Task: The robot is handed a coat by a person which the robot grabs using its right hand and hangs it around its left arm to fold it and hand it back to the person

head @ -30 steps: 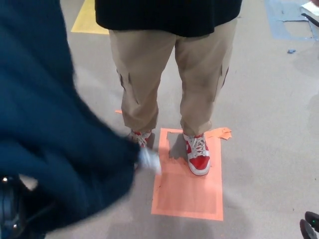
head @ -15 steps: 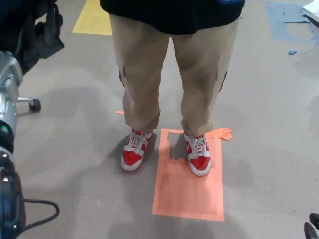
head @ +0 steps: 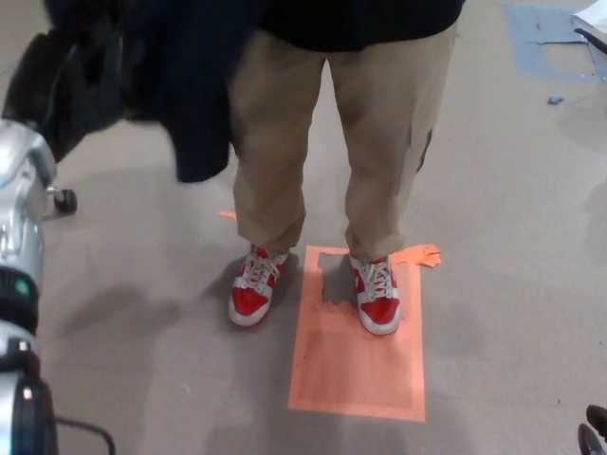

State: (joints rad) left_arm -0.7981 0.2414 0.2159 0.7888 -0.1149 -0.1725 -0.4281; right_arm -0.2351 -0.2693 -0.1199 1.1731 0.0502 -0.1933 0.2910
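Coat [head: 201, 104], dark navy, now hangs at top left, draped down in front of the person's khaki trousers [head: 379, 142]. A second ago it was a blurred mass covering the whole left of the view; half a second ago it was nearly out of sight. The top of it is cut off by the frame (cannot tell who holds it).

The left hand [head: 71, 90] is raised just beside the coat, maybe touching it; its state cannot be told, black on dark cloth. The silver left arm [head: 19, 218] is bare, with no coat over it. The right hand [head: 594, 431] is only a sliver at the bottom right corner, well apart from the coat; I cannot tell its state either.

Judgement: the fold is done and this is the hand-back stage, or very near it. The person's red-and-white sneakers [head: 248, 289] haven't moved, one on the orange floor patch [head: 356, 370].
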